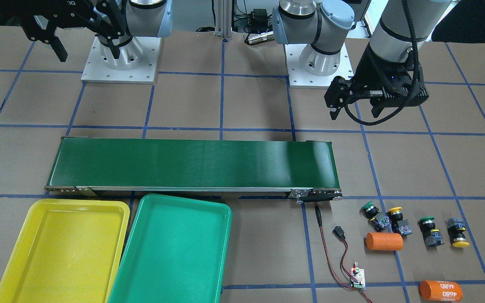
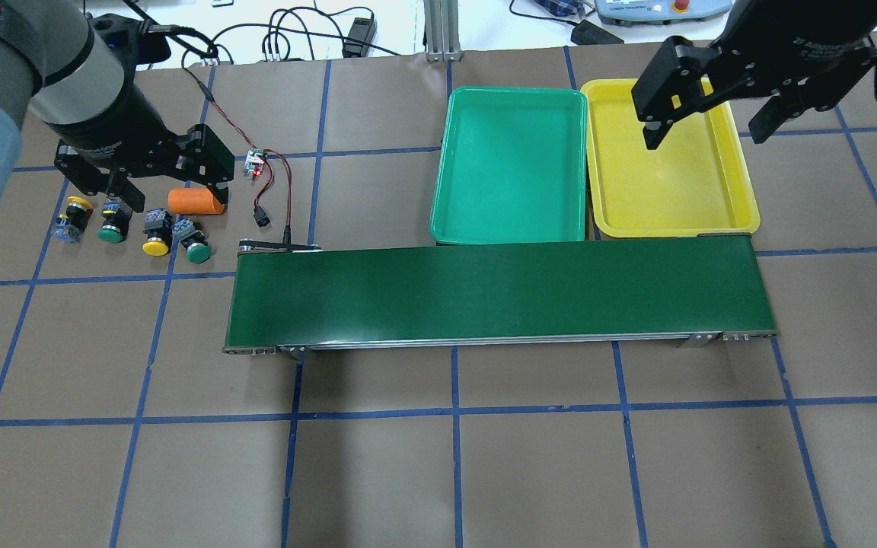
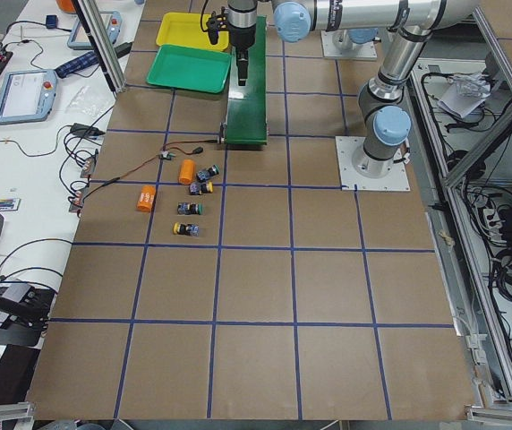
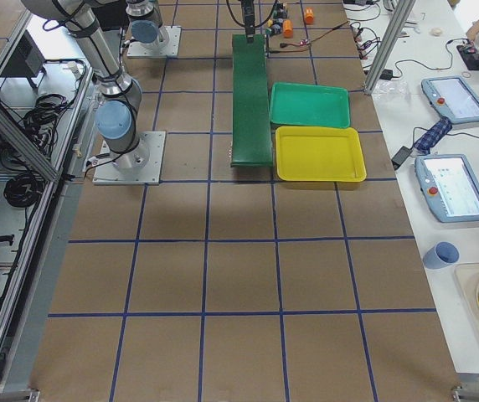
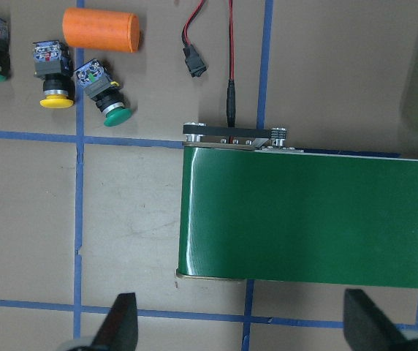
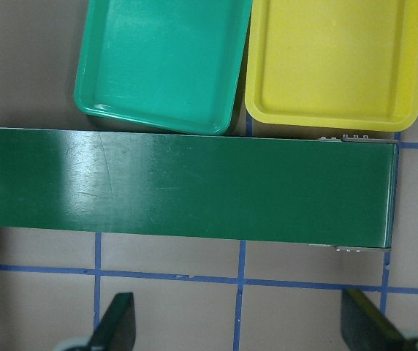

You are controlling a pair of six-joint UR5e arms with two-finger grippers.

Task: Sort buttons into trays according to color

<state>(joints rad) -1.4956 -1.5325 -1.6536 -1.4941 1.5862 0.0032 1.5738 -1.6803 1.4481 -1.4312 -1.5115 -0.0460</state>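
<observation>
Four buttons lie in a row on the table past the conveyor's end: green, yellow, green, yellow. In the overhead view they are yellow, green, yellow, green. The yellow tray and green tray stand side by side, both empty. My left gripper hangs open and empty, high above the table near the buttons. My right gripper is open and empty, high near the yellow tray.
A long dark-green conveyor belt lies across the middle, beside the trays. One orange cylinder lies next to the buttons, another nearer the table edge. A small circuit board with red and black wires runs to the belt's end.
</observation>
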